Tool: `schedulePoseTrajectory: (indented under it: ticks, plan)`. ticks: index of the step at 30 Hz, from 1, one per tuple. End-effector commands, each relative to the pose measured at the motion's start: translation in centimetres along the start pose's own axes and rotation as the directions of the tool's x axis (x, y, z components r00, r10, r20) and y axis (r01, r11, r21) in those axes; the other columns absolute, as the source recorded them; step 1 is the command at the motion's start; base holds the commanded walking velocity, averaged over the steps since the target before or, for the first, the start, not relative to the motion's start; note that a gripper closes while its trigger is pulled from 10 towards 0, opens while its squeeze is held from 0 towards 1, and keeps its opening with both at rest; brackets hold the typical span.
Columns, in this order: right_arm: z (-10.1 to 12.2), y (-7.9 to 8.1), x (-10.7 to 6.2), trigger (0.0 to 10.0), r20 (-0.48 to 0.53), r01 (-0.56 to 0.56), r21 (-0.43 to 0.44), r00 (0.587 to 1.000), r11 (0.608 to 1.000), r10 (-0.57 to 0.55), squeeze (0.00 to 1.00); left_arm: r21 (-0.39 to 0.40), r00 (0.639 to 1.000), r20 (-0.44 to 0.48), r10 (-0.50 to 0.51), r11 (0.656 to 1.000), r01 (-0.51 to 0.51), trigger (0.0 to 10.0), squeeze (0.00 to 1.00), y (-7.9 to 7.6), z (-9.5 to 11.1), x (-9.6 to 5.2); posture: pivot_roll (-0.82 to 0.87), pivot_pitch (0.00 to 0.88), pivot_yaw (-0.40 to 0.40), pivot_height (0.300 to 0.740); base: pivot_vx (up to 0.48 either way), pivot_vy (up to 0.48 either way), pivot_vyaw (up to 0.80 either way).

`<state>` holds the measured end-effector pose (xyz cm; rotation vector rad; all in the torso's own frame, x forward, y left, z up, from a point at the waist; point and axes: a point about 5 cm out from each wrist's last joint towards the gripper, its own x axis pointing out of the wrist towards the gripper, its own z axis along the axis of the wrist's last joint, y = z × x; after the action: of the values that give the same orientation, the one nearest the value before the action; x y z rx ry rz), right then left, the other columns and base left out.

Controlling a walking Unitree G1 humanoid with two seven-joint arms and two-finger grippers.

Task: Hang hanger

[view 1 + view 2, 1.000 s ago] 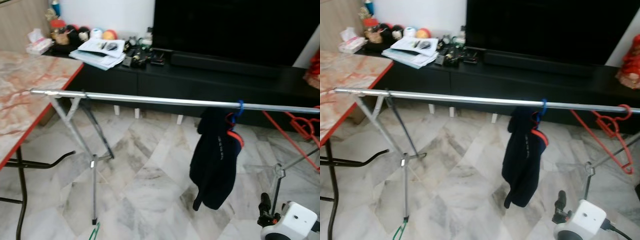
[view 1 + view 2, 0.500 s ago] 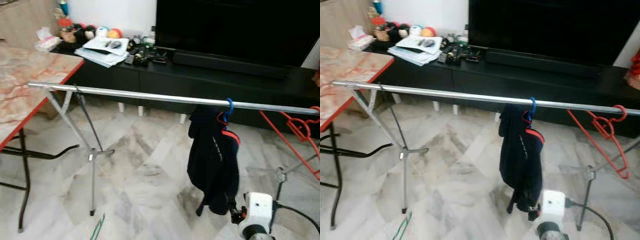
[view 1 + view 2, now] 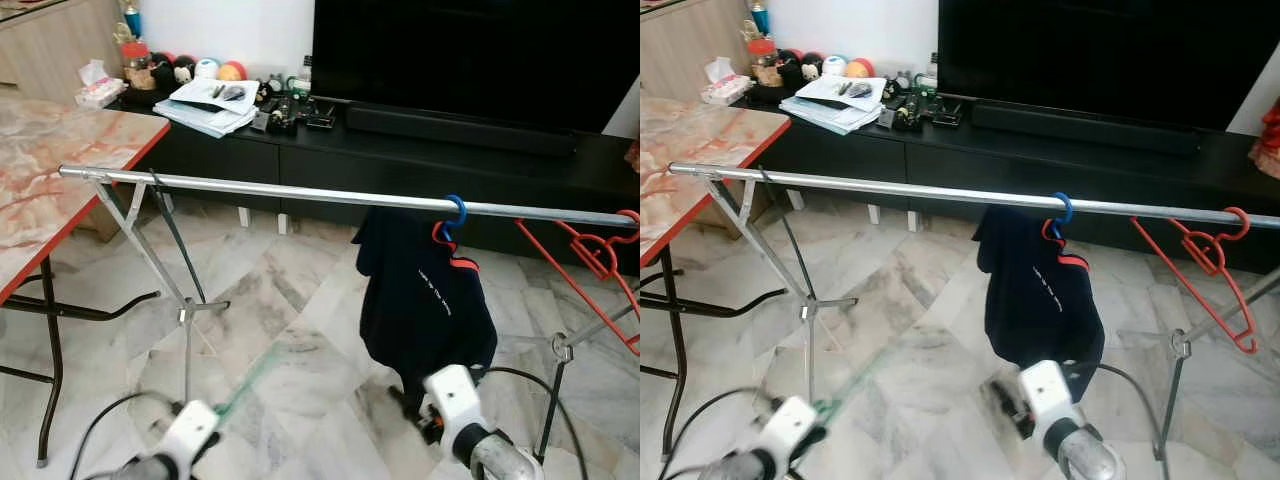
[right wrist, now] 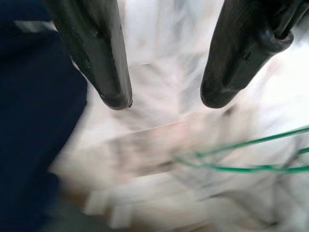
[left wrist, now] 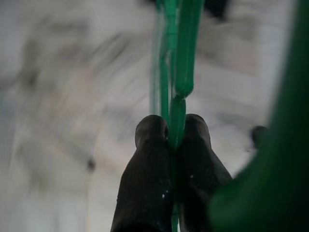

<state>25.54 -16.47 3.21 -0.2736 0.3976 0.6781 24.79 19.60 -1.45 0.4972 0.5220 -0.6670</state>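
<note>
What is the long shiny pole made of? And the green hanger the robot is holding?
The pole looks like bare metal: silvery, smooth, with bright glints along it. The green hanger, pinched in the left claw, looks like moulded, slightly see-through plastic.
</note>
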Motion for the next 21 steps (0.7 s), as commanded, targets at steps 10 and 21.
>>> schedulePoseTrajectory:
  ticks: [10, 21]
  plan:
    - [2.4, 0.8, 1.2, 10.0, -0.017, -0.421, -0.182, 0.905, 0.889, 0.425, 0.00, 0.296, 0.910, -0.079, -0.407, 0.862, 0.411, 10.0, 0.00, 0.6, 4.4, 0.0, 0.04, 0.104, 0.002, 0.740, 0.000, 0.000, 0.00]
    - [3.0, 2.5, 2.0, 10.0, -0.048, -0.634, -0.215, 0.766, 0.743, 0.640, 0.00, 0.372, 0.881, -0.092, -0.464, 0.805, 0.463, 10.0, 0.00, 1.0, 7.6, 0.9, 0.04, 0.117, 0.038, 0.740, 0.000, 0.000, 0.00]
